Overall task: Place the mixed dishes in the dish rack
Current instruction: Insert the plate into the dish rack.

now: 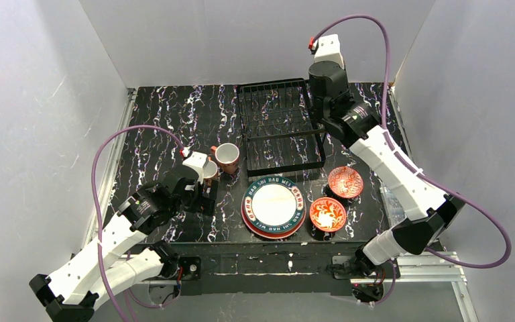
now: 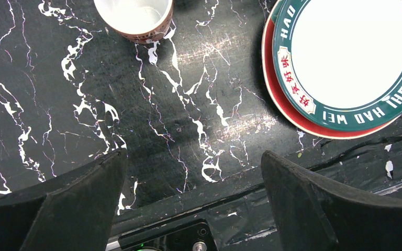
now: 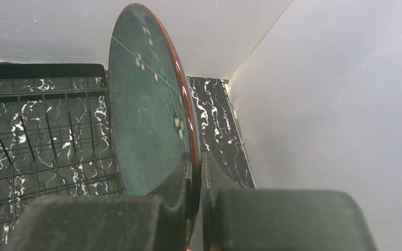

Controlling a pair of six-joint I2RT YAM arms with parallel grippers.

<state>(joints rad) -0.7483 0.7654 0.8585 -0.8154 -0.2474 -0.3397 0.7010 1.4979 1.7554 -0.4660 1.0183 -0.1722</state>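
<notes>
While mugs (image 1: 226, 157) number 2, bowls (image 1: 327, 215) match.

Robot lab test cell: plain white panel walls (image 1: 30, 100) enclose black marbled tabletop (image 1: 167, 114); aluminium rail (image 1: 429, 268), purple cables (image 1: 385, 60).

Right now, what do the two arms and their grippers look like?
Both the left arm and right arm have white shells with black joints. A purple cable loops along each to a red-tipped white wrist block. The left gripper and right gripper have broad, matte black fingers.
</notes>
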